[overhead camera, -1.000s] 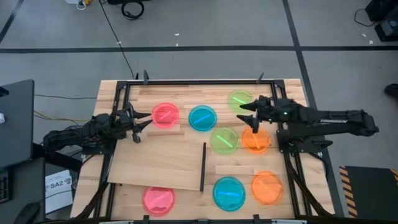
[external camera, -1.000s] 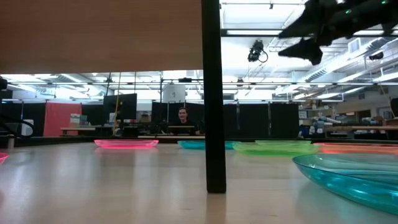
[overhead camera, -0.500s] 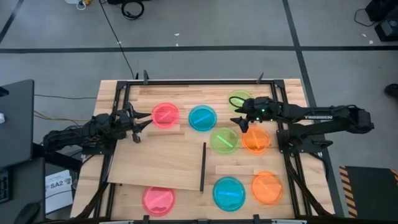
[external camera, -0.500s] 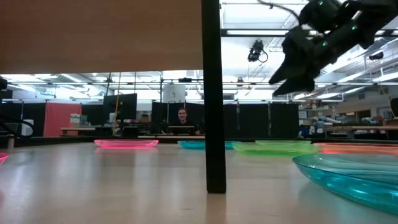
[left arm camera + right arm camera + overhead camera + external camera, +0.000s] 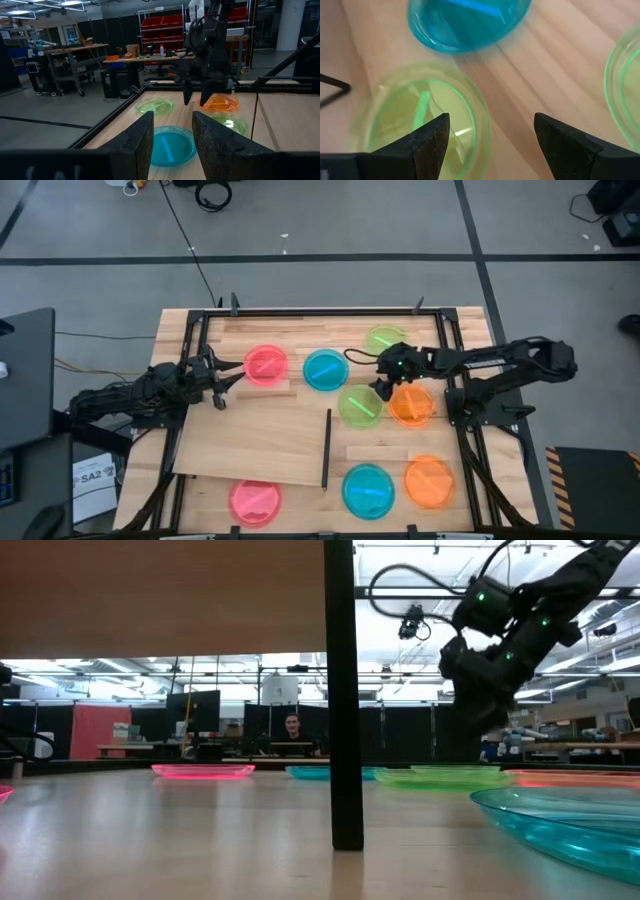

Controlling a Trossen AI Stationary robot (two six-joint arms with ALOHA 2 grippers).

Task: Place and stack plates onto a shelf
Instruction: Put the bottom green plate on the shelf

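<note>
Jaws of right gripper (image 5: 383, 379) spread wide, empty, above green plate (image 5: 360, 405); left gripper (image 5: 228, 375) jaws apart, empty.

Even overhead light, blurred wrist close-up

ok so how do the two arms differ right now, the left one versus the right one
The left gripper waits by the pink plate, at the left of the table; the right gripper has reached to mid-table and points down over the green plate. The left arm is folded back with its gripper held higher, while the right arm is bent at the elbow. Both are dark, open and holding nothing.
</note>
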